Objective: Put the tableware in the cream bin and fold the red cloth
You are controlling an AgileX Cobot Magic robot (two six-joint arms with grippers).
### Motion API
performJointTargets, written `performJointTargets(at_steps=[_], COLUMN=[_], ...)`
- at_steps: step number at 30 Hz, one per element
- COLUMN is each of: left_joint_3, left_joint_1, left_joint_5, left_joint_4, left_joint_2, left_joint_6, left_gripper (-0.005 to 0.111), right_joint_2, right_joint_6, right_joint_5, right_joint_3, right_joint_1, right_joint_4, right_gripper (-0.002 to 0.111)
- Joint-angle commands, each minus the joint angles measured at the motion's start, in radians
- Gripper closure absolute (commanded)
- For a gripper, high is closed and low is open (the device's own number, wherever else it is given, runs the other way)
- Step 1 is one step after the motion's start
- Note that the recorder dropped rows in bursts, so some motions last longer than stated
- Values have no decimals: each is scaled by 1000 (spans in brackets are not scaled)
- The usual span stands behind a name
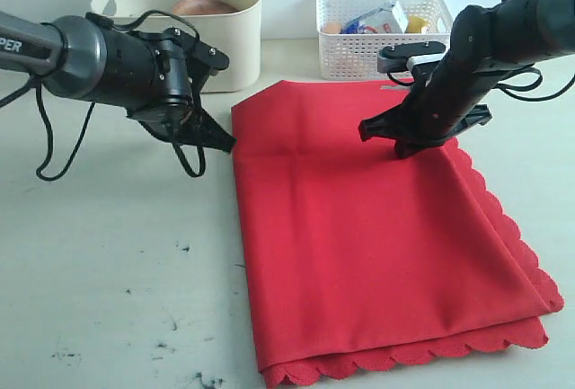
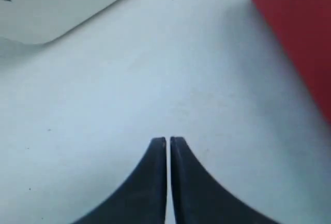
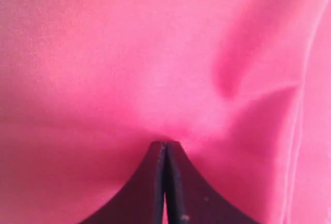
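Across the middle of the pale table (image 1: 117,272), the red cloth (image 1: 377,245) is laid flat, doubled over into a long rectangle running from the far containers toward the near edge of the view. Its weave is seen as smooth and matte, faintly creased. A straight fold is found on the left side, while a scalloped hem is shown along the near edge and up the right side, where a lower layer peeps out.

On the far right part of the fabric the right claw (image 1: 409,148) is set tip-down, its jaws pressed together. Shallow puckers are spread around the tip, and whether any fabric is caught between the jaws cannot be told. Just beside the cloth's far left edge the left claw (image 1: 225,144) is held over bare table, jaws likewise pressed together. Wide open tabletop is left on that side of the cloth, marked by a few black specks (image 1: 171,349) near the front.

Behind the left arm the cream bin (image 1: 235,25) is placed, smooth-walled with rounded corners and a handle cutout; a brown plate (image 1: 202,6) is seen inside it. Apart to its right, just behind the cloth, a white basket (image 1: 359,52) with lattice walls is stood, holding a blue-white carton (image 1: 377,21) and a yellow item (image 1: 416,23).
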Motion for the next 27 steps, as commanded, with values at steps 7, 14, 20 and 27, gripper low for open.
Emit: performJointTargets(at_steps=[7,14,20,27], left_joint_3=[-9,-27,-27,-6], left_joint_1=[-144,-100,-92,-144], left_joint_5=[-334,-53,116,107], left_joint_4=[-95,-118,-118,-125], left_joint_2=[-64,82,46,-191], left_joint_6=[131,129,183,190], left_gripper=[102,102,102,102], right_joint_2=[56,-43,-253,-309], right_joint_6=[-11,-49,-261,-509], right_joint_5=[51,198,185,99], right_joint_3=[23,23,130,250], right_joint_1=[-3,-3,-3,63], right_joint_4=[-13,11,279,558], right_gripper=[108,108,108,108])
